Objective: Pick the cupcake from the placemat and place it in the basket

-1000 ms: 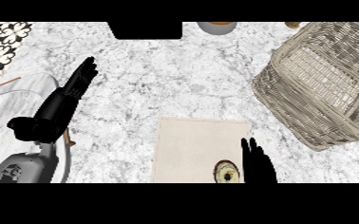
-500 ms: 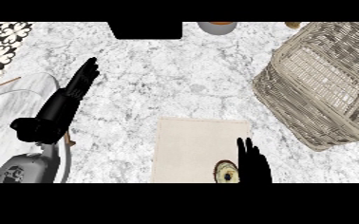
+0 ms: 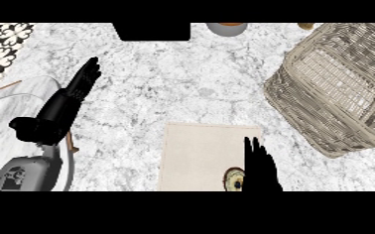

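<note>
A beige placemat lies at the counter's near edge, middle. The cupcake sits on the mat's near right part, seen from above and cut by the lower edge. My right hand comes up from the lower edge just right of the cupcake, fingers straight and pointing away, partly covering it. A wicker basket stands at the right, tilted, its opening facing up. My left hand rests open at the left, fingers straight and pointing up and to the right.
A dark box and a grey bowl stand at the far edge. A patterned cloth shows at the far left. A grey plate lies under my left arm.
My right hand has crept a little left and forward, over the cupcake's right side. The left hand has hardly moved.
</note>
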Robot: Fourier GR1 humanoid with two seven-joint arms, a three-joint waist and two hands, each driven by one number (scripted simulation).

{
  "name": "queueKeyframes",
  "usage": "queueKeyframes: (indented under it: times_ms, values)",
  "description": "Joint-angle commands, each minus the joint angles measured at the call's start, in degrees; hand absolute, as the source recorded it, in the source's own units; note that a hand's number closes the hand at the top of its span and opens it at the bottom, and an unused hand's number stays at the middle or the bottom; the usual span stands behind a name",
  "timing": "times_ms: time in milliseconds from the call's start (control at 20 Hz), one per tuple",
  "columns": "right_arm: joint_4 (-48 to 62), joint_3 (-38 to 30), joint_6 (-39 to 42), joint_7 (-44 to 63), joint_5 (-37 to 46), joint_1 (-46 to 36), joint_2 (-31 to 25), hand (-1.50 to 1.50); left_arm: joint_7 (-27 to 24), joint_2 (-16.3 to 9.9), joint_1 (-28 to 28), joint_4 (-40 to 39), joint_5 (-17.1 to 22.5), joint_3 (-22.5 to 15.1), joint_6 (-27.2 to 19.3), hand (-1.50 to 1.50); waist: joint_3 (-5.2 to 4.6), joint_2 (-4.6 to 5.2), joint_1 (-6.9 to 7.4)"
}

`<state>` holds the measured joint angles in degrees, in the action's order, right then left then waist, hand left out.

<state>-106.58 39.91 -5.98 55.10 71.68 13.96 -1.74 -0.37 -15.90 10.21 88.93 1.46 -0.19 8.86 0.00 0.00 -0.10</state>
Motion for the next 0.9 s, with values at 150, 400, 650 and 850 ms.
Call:
queueKeyframes:
  times_ms: [150, 400, 650, 850]
  values:
    - [5.40, -1.95, -1.72, 0.42, -1.34, -0.24, -0.15, -1.50, -0.44, 1.41, 0.10, -0.12, -1.90, 0.95, 0.70, 0.00, 0.00, -0.02, -0.05]
    - [10.84, -4.46, -5.80, -3.84, -4.95, -0.41, -0.66, -1.50, 0.90, 5.09, -0.02, 1.13, -4.95, -1.65, -1.85, 0.00, 0.01, 0.00, -0.09]
    - [14.10, -4.35, -2.72, -4.01, -7.52, -4.08, 1.67, -1.50, 1.04, 4.02, 0.27, 0.92, -3.81, 0.62, 0.98, 0.00, 0.00, 0.00, 0.07]
    - [14.94, -3.82, -1.12, -7.51, -9.63, -1.33, -2.07, 1.50, 3.16, 3.36, -1.45, 4.54, -2.38, 1.59, 1.98, 0.00, 0.01, -0.04, 0.17]
